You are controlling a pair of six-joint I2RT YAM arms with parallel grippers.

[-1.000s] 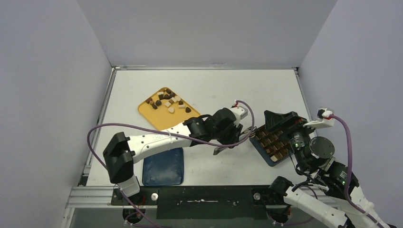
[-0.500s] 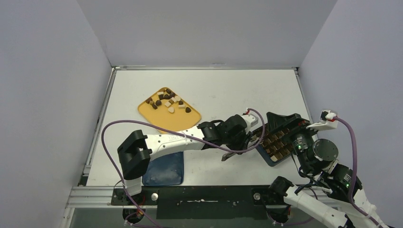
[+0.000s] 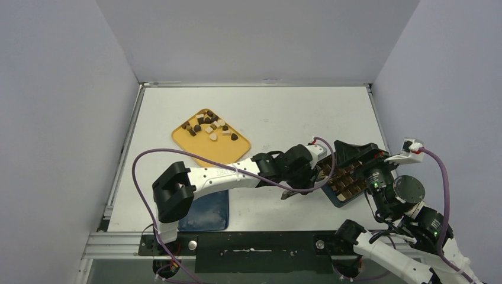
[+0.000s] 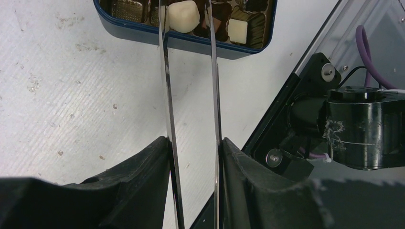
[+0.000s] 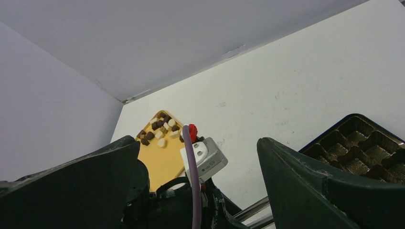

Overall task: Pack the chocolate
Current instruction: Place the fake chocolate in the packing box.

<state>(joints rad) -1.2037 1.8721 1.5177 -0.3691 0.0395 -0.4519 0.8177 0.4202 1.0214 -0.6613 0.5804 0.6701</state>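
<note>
**Cream piece at the box, between the tong tips**

Clamps the tongs (image 4: 167, 95) in the left gripper (image 4: 193, 143), jaws pressed onto both blades. Reaches with the blade tips over the near wall of the box (image 4: 133, 34), with one cream piece (image 4: 184, 15) of chocolate between them, above or in a pocket. Cannot tell whether pinched or already let go: touching the left blade, perhaps just clear of the right one. Has the right gripper (image 5: 198, 152) spread wide by the far end of the box, with nothing between the jaws.

Finds the rest of the chocolate (image 3: 208, 125) loose on the far part of the yellow tray (image 3: 201, 151), well apart from the box: dark, light brown and cream bits, some touching. Shows some pockets of the box filled and others bare.

Judging by looks:

- **Weight and stiffness:** very light and stiff, but brittle at the edges.
- **Surface:** smooth, so probably slippery against polished steel. Likely to scuff or smear under a hard squeeze.
- **Where to grip:** best taken across two flat, opposite sides, low on the body and centred between the tips, with only enough pressure to lift.
- **Shapes:** expect round and heart shapes to squirt sideways if pinched off-centre, and square ones to sit more surely.
- **Release:** better let go low inside the pocket than dropped from above, to avoid a bounce into a neighbouring pocket.
</note>
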